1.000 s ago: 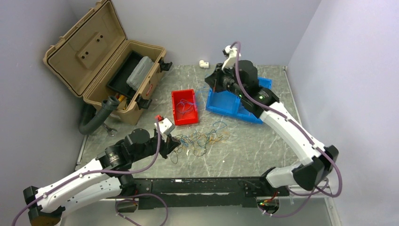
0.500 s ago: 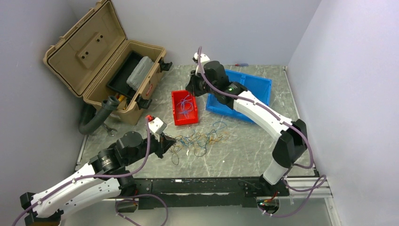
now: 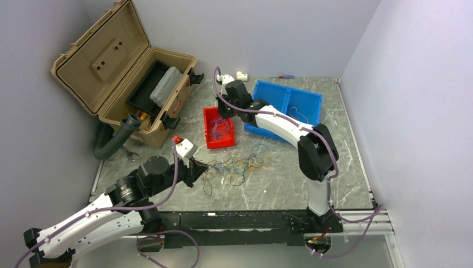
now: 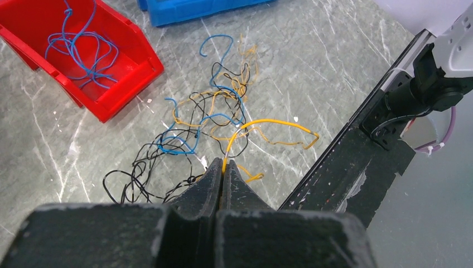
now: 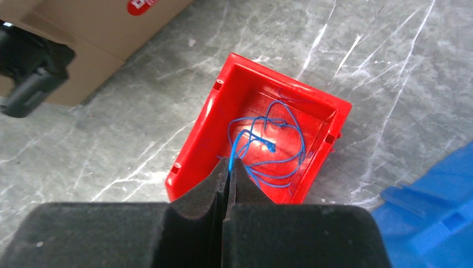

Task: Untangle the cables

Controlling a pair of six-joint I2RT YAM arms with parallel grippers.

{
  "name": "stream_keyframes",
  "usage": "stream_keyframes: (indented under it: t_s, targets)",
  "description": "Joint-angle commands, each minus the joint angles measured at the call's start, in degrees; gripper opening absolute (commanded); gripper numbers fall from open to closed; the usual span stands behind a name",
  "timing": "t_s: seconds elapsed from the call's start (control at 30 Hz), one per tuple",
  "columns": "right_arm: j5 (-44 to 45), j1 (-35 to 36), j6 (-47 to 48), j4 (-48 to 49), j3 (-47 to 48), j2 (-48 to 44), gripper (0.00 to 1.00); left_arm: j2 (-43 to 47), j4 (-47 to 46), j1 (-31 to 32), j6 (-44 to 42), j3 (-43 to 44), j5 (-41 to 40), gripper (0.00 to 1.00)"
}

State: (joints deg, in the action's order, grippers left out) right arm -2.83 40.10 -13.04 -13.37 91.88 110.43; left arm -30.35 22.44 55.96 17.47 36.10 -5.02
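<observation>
the right claw, pinching a blue wire, hangs right over the red bin; the left claw pinches a yellow wire.

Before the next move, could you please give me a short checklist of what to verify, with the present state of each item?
1. Left gripper shut on the yellow cable: ok.
2. Yellow cable free of the tangle: cannot tell; it arches over black and tan strands.
3. Right gripper shut on the blue cable: ok.
4. Right gripper over the red bin: ok; the blue cable's lower loops lie inside it.
5. Red bin holds blue strands only: ok.
6. Grippers well apart from each other: ok in the top view.
</observation>
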Motion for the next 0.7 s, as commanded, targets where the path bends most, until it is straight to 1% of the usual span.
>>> stream_keyframes:
  t_s: [0.0,0.13,0.17,0.23,0.27,0.3,0.33,0.47,0.63,0.67]
  targets:
    - [-0.80,0.54,0.04,4.42,1.55,3.95,0.00,0.13,0.23,0.20,0.39,1.47,0.24,0.00]
    - [-2.25,1.16,-1.19,3.88,2.22,7.64,0.00,0.69,0.41,0.24,0.59,1.17,0.37,0.00]
    - [-2.53,1.16,-1.46,3.24,2.80,8.25,0.03,0.84,0.54,0.26,0.67,1.17,0.36,0.00]
    - [-2.76,1.17,-1.84,2.41,3.24,8.01,0.33,0.94,0.79,0.20,0.63,1.37,0.24,0.00]
    - [-2.87,1.14,-1.90,2.57,2.73,7.08,0.47,0.79,0.97,0.20,0.59,1.55,0.22,0.00]
    - [-2.90,1.13,-1.97,2.91,2.03,5.78,0.54,0.70,1.17,0.20,0.55,1.77,0.14,0.00]
    - [-3.06,1.12,-1.94,3.31,1.14,4.25,0.59,0.58,1.34,0.21,0.50,1.99,0.03,0.00]
    - [-4.52,1.15,-1.17,4.07,-3.56,-4.39,0.69,-0.08,1.88,0.20,0.48,2.96,-0.17,0.00]
    - [-8.70,1.14,-0.14,4.85,-13.03,-15.65,0.86,-0.53,1.20,0.20,0.41,3.01,0.31,0.00]
    - [-9.25,1.15,0.04,4.59,-14.87,-17.75,0.87,-0.65,1.07,0.20,0.33,3.08,0.40,0.00]
